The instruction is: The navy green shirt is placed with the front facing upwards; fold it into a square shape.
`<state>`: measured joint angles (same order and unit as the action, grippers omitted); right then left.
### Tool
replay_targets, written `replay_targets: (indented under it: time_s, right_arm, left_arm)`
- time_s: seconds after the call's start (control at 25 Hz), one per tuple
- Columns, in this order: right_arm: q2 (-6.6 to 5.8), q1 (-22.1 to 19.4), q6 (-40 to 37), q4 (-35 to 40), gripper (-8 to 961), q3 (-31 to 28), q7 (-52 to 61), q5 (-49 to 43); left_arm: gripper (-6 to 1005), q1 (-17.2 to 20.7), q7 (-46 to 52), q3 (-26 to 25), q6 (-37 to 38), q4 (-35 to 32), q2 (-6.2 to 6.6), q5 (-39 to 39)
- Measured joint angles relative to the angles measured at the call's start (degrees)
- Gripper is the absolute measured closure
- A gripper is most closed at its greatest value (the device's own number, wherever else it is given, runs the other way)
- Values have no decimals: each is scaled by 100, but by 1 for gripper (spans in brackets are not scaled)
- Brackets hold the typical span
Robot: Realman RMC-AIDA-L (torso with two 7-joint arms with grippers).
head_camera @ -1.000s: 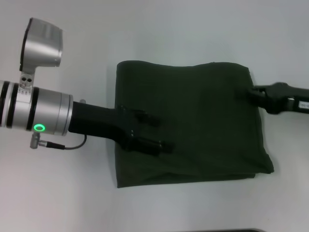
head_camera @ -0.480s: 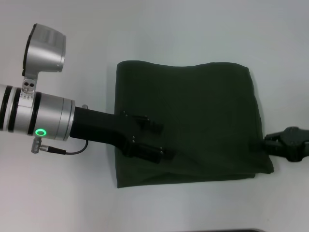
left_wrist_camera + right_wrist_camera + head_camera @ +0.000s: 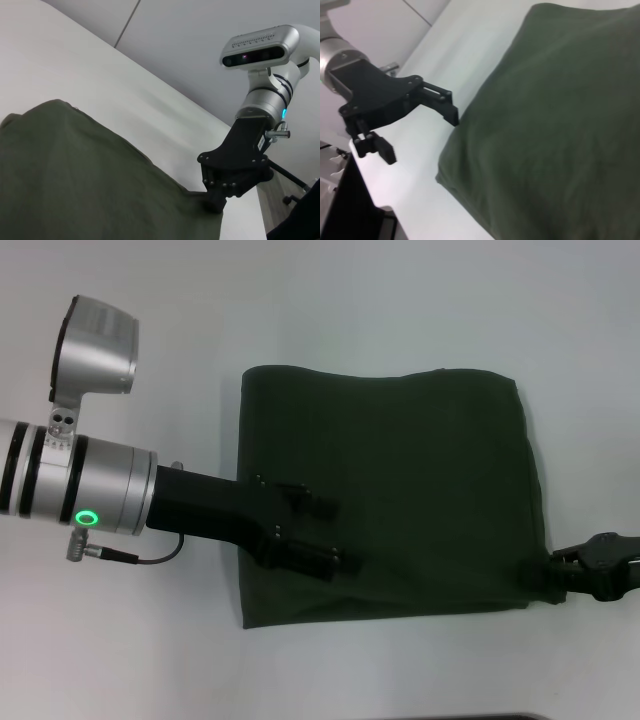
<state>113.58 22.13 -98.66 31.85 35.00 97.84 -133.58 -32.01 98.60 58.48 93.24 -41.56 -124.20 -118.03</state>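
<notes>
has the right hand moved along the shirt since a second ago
Yes. The right hand slid from the shirt's far right edge toward its near right corner, closer to the robot.

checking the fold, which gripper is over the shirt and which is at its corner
The left gripper hangs over the navy green shirt, inside its left edge, fingers spread. The right gripper is at the shirt's near right corner.
</notes>
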Motion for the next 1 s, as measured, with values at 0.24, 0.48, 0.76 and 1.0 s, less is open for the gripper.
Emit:
replay_targets:
  time_s: [0.24,0.48,0.76,1.0]
  right_arm:
    - [-57,-41,167,4,933,-22,158,-33]
    - [-70,-52,280,112,934,-20,347,-187]
    - [-81,-127,203,335,934,-92,433,-244]
    - [-83,-173,-52,503,933,-227,397,-228]
  left_arm:
    - [98,-4,0,-3,0,0,9,0]
    - [98,-10,1,-4,1,-1,10,0]
    - [99,-16,3,-13,1,-1,19,0]
    - [99,-16,5,-19,1,-9,17,0]
